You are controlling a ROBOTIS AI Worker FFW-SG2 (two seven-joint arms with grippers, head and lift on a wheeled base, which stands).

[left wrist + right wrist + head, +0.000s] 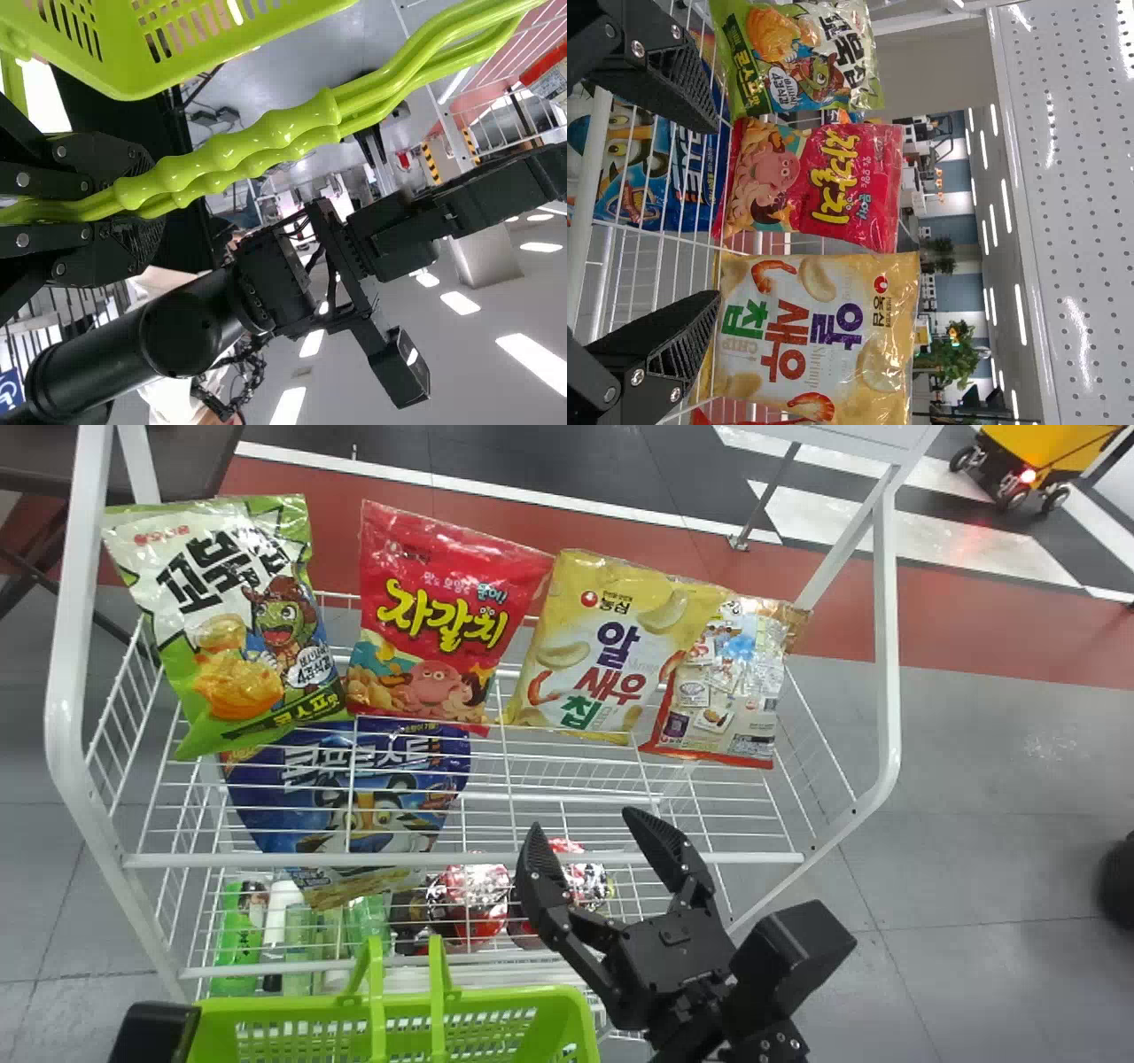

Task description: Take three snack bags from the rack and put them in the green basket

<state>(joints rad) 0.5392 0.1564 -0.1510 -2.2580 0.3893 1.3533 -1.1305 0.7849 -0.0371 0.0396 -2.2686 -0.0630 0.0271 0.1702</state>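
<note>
Grey floor [992, 806] spreads beyond the white wire rack [496, 859]. Along the back edge of its upper tier, from left corner to right, stand the green-and-white bag [239, 620], the red bag [434, 620], the yellow bag [620, 646] and a bag with its printed back outward [726, 691]. The green basket [496, 996] is at the rack's front edge, near the left corner, its handles [257, 142] clamped in the left gripper [151, 202]. The right gripper [583, 824] is spread wide and empty by the front edge, facing the red and yellow bags.

For a sound pick, I'd line up on one bag's middle, pass above the front rail, and put one finger each side without nudging its neighbour. Squeeze gently, since the film looks slippery; lift well above the rail before swinging toward the basket, which the left should hold level
</note>
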